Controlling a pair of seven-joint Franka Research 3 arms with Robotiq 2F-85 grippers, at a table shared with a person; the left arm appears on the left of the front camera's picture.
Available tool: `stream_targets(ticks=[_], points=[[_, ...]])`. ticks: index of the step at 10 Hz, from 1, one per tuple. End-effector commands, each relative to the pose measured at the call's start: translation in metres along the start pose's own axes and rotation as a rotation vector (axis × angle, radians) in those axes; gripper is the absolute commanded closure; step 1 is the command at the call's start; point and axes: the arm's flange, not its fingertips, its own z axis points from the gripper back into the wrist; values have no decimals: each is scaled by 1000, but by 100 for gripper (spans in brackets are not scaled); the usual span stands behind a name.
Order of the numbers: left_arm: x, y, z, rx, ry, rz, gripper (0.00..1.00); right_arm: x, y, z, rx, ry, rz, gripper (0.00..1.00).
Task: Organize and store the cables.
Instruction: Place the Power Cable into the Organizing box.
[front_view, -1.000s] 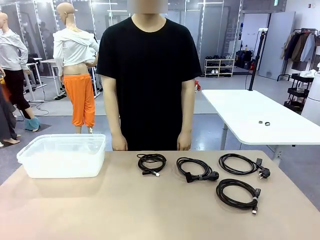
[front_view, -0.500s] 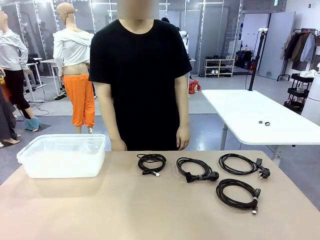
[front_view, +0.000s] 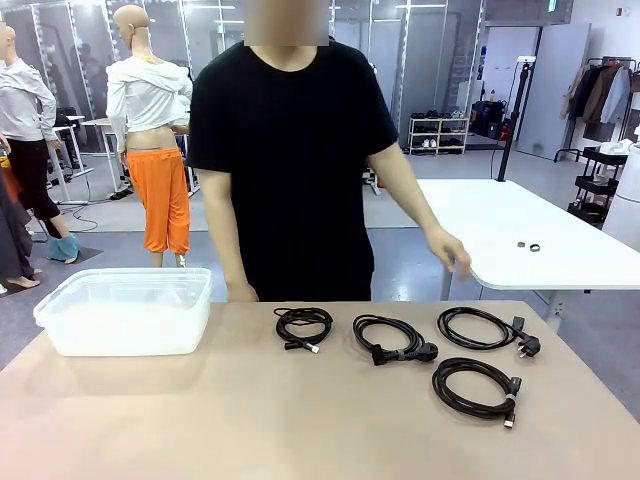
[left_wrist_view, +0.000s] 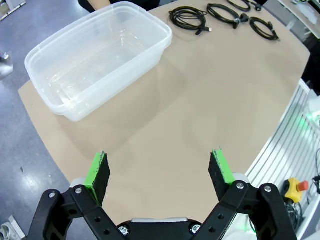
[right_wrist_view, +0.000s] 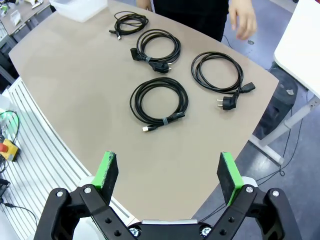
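Left jaws: released and empty; you see the green pads (left_wrist_view: 100, 172) spread wide above the bare near-left stretch of the desk (left_wrist_view: 210, 100), with the tub ahead of them.
Tub: a clear plastic tub (front_view: 125, 335) sits at the desk's far left, open side up with nothing in it. It looks like the store for the cables, set clear of them so a coil can be dropped straight in.
First coil (front_view: 303, 325): the smallest, lying flat, the cable nearest the tub.
Second coil (front_view: 392, 337): just right of the first, not touching it, its plug at its near right.
Third coil (front_view: 483, 328): ends the far row, its plug's prongs pointing left.
Fourth coil (front_view: 478, 385): lies alone in front of the third, closer to you, with a tie round the loops so it keeps its shape.
Person's hand (front_view: 450, 250): raised beyond the desk's far edge, above the third coil, touching nothing and blurred.
Right jaws: released and empty, the pads (right_wrist_view: 107, 170) wide apart over the near-right edge; the fourth coil is your closest pick.
Progress: no coil stored yet.
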Motion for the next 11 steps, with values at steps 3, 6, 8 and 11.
stream_targets(ticks=[3,6,8,11], points=[[-2,-1,0,-13,-5,-17,0,1,0,0,8,-10,6,0],[-2,-1,0,-13,-5,-17,0,1,0,0,8,-10,6,0],[-2,-1,0,-13,-5,-17,0,1,0,0,8,-10,6,0],[-2,-1,0,-13,-5,-17,0,1,0,0,8,-10,6,0]])
